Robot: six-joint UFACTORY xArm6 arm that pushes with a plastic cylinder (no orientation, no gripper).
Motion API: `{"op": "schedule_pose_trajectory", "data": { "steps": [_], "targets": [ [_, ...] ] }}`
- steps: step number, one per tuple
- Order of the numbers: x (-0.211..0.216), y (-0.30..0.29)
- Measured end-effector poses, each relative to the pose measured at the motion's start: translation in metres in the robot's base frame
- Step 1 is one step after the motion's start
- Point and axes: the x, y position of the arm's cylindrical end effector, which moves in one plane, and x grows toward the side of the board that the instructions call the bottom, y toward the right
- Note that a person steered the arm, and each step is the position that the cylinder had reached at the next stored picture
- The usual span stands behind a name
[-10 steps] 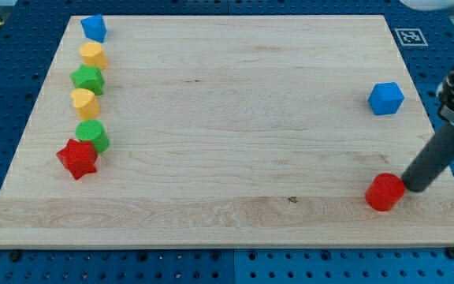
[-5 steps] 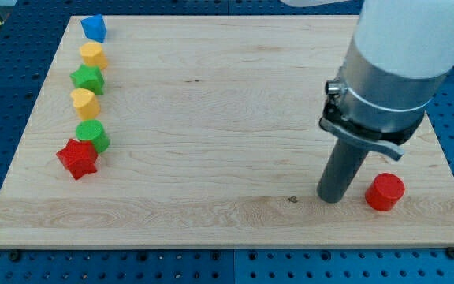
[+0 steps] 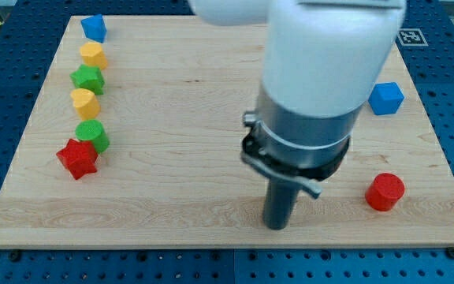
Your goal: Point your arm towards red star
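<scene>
Red star [image 3: 77, 158] far left of my tip [image 3: 277, 226]

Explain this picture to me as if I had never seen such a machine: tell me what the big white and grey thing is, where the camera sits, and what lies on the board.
The big white and grey shape is a robot arm. It has no hand; it ends in a straight dark rod, and my tip rests low on the wooden board, near the view's bottom, right of the middle. Nothing is held; the rod can only push.

There is one camera, looking down at the board from in front; its mounting is not on record.

Down the view's left side runs a column of small blocks: a blue block, a yellow one, a green one, another yellow, another green, and the red star at the bottom. On the right lie a blue cube and a red cylinder.

My tip is far from the star.
</scene>
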Motion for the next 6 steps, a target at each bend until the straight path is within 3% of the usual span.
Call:
{"op": "schedule_pose_trajectory", "data": {
  "steps": [1,3,5,6],
  "targets": [
    [0.008,-0.029],
    [-0.037,-0.147],
    [-0.024,-0.25],
    [-0.054,-0.294]
  ]
}}
